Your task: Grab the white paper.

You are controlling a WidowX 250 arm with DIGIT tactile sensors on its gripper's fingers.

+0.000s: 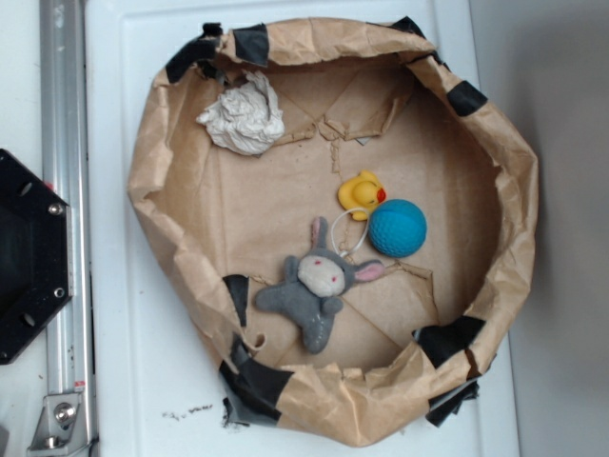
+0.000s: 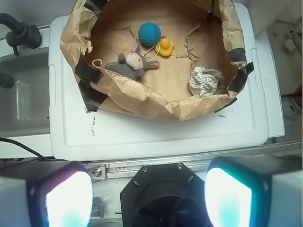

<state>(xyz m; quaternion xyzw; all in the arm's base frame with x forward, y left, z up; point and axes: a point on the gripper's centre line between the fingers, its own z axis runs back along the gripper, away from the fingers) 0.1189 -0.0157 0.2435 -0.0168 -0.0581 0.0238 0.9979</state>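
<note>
The white paper is a crumpled off-white wad lying inside the brown paper ring, close to its wall at the upper left of the exterior view. In the wrist view the white paper rests against the ring's near wall on the right. My gripper is well back from the ring, over the black base plate outside the white lid. Its two fingers stand far apart at the frame's bottom corners with nothing between them. The gripper does not appear in the exterior view.
A brown paper wall patched with black tape rings the workspace on a white lid. Inside lie a grey plush bunny, a yellow duck and a blue ball. A metal rail and a black base plate lie to the left.
</note>
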